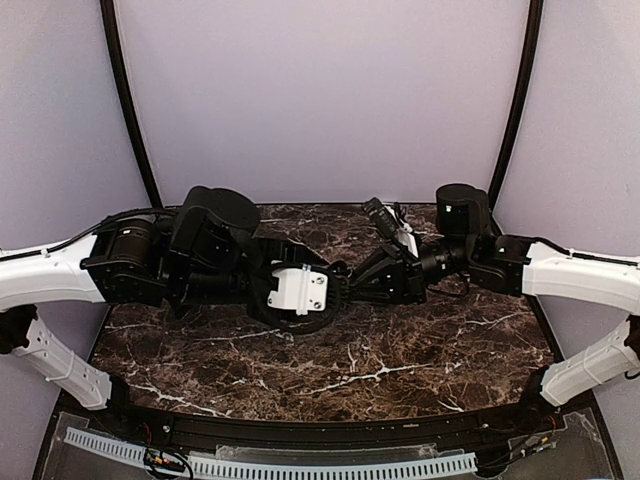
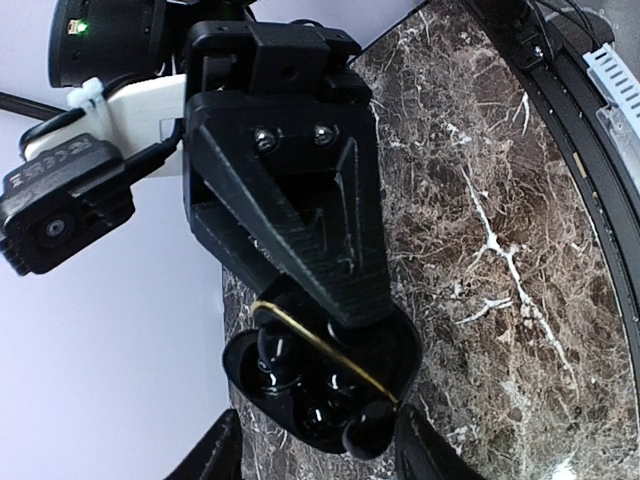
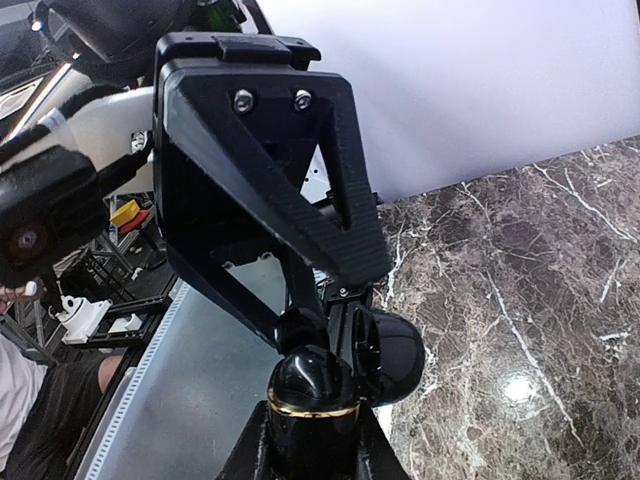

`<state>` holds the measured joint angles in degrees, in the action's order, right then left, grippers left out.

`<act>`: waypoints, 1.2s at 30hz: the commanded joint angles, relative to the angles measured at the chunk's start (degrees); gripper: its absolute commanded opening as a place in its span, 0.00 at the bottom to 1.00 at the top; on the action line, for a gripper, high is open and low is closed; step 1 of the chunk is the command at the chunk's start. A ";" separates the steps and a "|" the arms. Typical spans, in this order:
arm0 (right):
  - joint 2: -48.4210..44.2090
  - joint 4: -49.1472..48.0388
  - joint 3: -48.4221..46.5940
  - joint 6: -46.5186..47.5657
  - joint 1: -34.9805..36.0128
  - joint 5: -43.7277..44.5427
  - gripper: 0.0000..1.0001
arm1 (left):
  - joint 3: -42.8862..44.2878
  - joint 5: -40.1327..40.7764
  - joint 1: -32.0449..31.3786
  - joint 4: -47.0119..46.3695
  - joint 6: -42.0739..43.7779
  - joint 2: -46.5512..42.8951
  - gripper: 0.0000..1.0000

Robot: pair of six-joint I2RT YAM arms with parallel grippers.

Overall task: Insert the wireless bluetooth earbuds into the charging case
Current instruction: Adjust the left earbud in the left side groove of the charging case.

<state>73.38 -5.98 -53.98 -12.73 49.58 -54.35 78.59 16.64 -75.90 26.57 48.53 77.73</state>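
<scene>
My right gripper [image 3: 312,452] is shut on the black charging case [image 3: 310,400], a glossy shell with a gold band. Its lid [image 3: 398,352] hangs open toward the back. In the left wrist view the open case [image 2: 300,385] faces the camera, with dark glossy earbuds [image 2: 275,350] lying in its hollows. One dark bud [image 2: 365,430] sticks out at the case's lower edge, next to one of my left fingers [image 2: 425,450]. My left gripper [image 2: 320,458] stands open just left of the case, holding nothing. From above, both grippers [image 1: 330,272] [image 1: 356,276] meet mid-table and hide the case.
The dark marble table [image 1: 400,350] has a raised black rim [image 1: 300,430] along its near side. Pale purple walls [image 1: 320,100] enclose the back. A perforated white cable tray [image 1: 300,465] runs below the rim.
</scene>
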 commanded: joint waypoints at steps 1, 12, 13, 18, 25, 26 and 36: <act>-0.57 -1.92 0.89 0.28 0.44 -3.45 0.00 | -0.92 -4.56 0.49 -3.64 -0.99 -5.11 0.52; -3.02 0.14 0.32 5.65 0.35 -3.23 0.00 | -4.30 -10.23 1.39 -4.88 -12.10 -10.24 0.76; -3.66 0.17 0.48 6.66 0.65 -2.89 0.00 | -3.65 -11.11 2.01 -4.69 -13.75 -10.06 0.85; -4.69 2.22 0.12 10.95 1.88 -1.81 0.00 | -2.92 -14.56 3.32 -4.30 -20.70 -9.46 0.94; -4.78 4.91 -1.23 13.58 3.63 0.96 0.00 | -1.28 -22.32 5.92 -4.80 -25.41 -6.28 0.93; -4.81 5.00 -1.30 13.71 3.67 1.06 0.00 | -1.19 -22.79 5.93 -4.83 -25.46 -5.66 0.93; -4.85 4.90 -1.14 13.45 3.77 0.73 0.00 | -1.51 -23.44 6.27 -5.84 -25.37 -4.33 0.92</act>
<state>69.10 0.12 -53.71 -0.49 52.86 -53.69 75.90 -5.48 -70.00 22.37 24.18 73.71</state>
